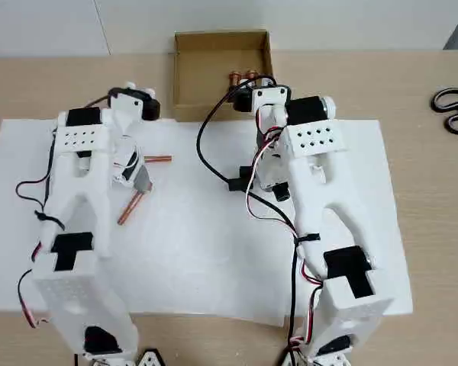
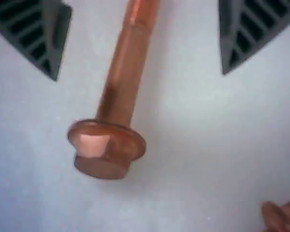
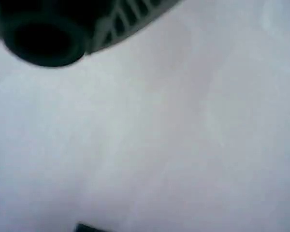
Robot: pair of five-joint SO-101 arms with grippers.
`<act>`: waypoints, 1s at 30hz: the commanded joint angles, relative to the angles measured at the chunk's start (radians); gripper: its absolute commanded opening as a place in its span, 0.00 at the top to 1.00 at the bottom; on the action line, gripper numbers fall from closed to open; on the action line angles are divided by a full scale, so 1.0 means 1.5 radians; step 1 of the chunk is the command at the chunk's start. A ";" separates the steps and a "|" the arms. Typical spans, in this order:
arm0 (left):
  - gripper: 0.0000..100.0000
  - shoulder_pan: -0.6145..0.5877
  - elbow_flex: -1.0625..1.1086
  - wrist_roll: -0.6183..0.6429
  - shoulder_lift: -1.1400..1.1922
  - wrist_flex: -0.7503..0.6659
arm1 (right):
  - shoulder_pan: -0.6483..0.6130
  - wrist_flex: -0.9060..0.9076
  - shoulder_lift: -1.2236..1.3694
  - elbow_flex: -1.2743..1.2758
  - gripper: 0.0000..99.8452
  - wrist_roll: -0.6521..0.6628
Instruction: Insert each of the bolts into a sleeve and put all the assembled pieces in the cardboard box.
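**Box** [image 1: 210, 72]: brown cardboard, shallow, open-topped, upright at the far side of the counter [image 1: 427, 198].
**Boxed pieces** [image 1: 243, 76]: two, copper, side by side near the box's front right corner. Whether they are bolts or sleeves cannot be told.
**Bolt** [image 2: 117, 96]: copper, hex head with a round flange and a smooth shaft, lying flat on the white sheet [image 1: 206, 252].
**Crosswise piece** [image 1: 158, 158]: slim, copper, flat on the sheet.
**Diagonal piece** [image 1: 130, 208]: slim, copper, flat on the sheet, near the crosswise piece but apart from it.

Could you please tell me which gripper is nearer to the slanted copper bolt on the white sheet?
Left. The left gripper is right beside the slanted bolt, at its upper end; the right gripper is well away across the white sheet.
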 commanded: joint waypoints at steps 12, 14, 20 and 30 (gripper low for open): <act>0.80 0.025 -0.031 -0.048 0.061 -0.060 | -0.004 -0.003 -0.008 -0.033 1.00 0.006; 0.80 0.030 -0.031 -0.047 0.066 -0.070 | -0.004 -0.003 -0.007 -0.033 1.00 0.006; 0.84 0.032 -0.031 -0.027 0.103 -0.074 | -0.004 -0.003 -0.007 -0.033 1.00 0.006; 0.97 0.049 -0.031 -0.025 0.113 -0.069 | -0.004 -0.003 -0.007 -0.033 1.00 0.005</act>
